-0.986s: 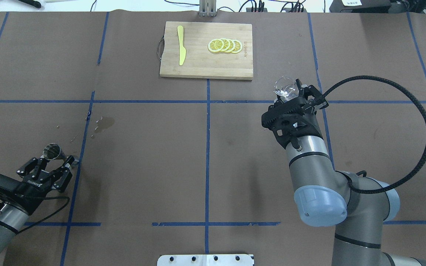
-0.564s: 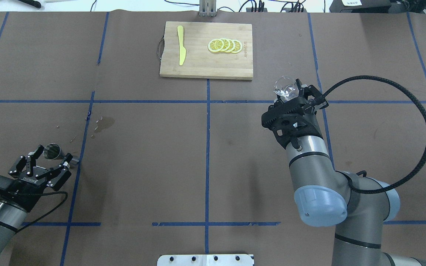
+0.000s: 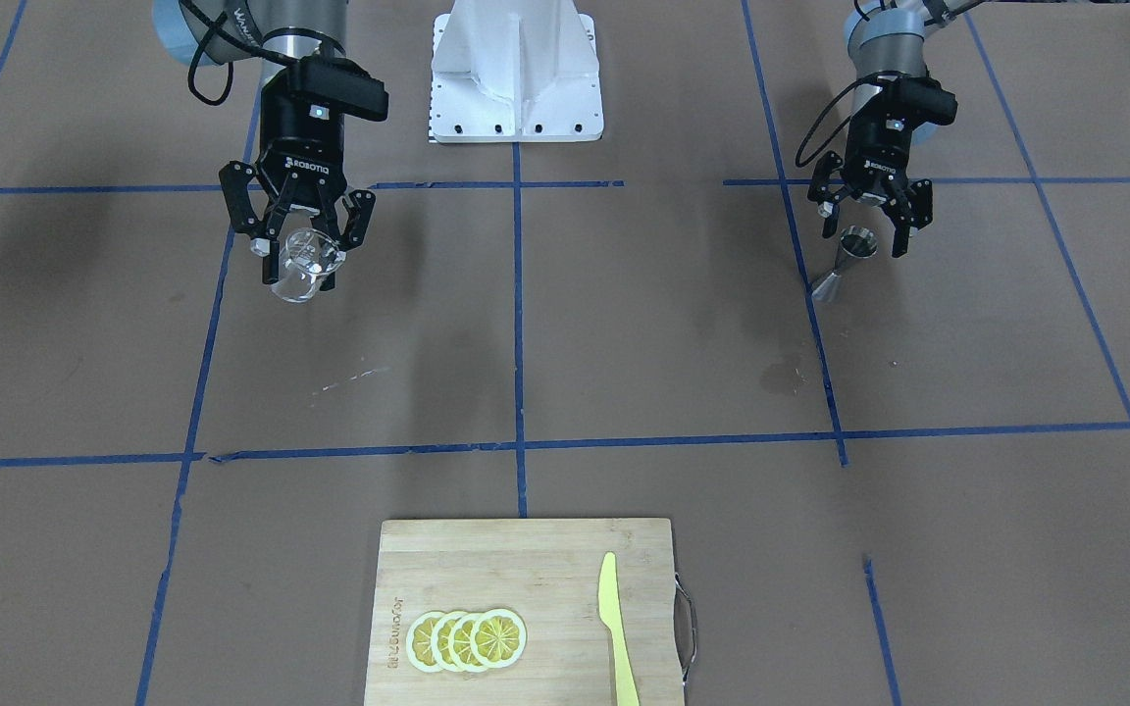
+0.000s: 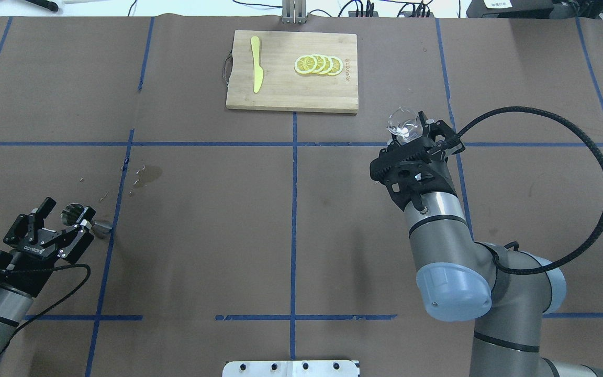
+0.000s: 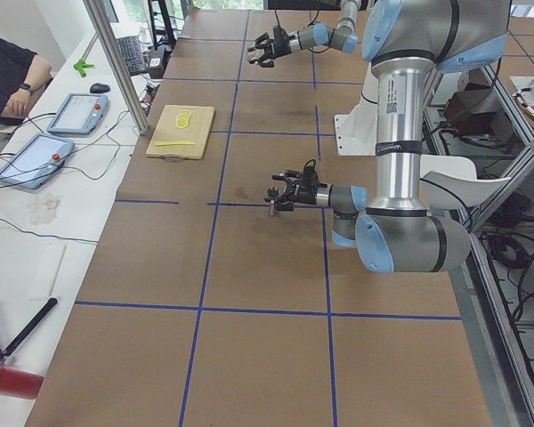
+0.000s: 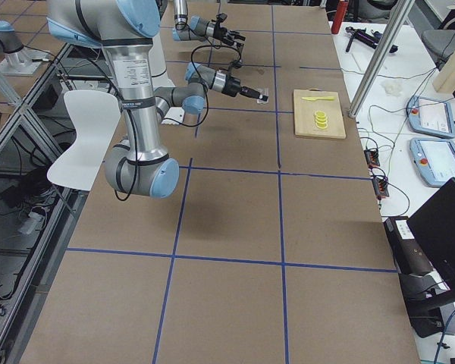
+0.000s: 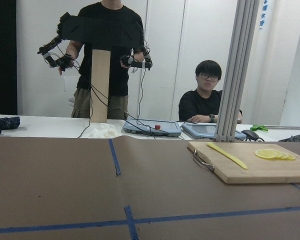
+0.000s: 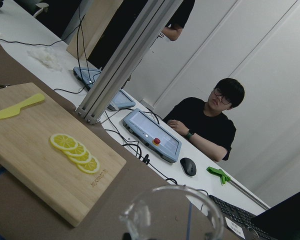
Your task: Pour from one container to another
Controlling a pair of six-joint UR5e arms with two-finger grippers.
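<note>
The steel jigger point(image 4: 73, 213) point(image 3: 846, 261) stands upright on the brown table at the robot's left. My left gripper point(image 4: 67, 210) point(image 3: 866, 233) is open, its fingers spread wide on either side of the jigger's upper cone; whether they touch it I cannot tell. The clear glass cup point(image 4: 403, 125) point(image 3: 301, 268) hangs tilted above the table on the robot's right, and my right gripper point(image 4: 412, 137) point(image 3: 307, 250) is shut on it. The cup's rim point(image 8: 172, 212) fills the bottom of the right wrist view. The jigger does not show in the left wrist view.
A wooden cutting board point(image 4: 291, 97) lies at the far middle of the table with lemon slices point(image 4: 318, 64) and a yellow knife point(image 4: 256, 63). A wet stain point(image 4: 147, 175) marks the paper beyond the jigger. One operator stands and another person sits behind the far edge.
My left arm has risen and its gripper has opened wider. The jigger stays in place. The right arm and cup have not moved.
</note>
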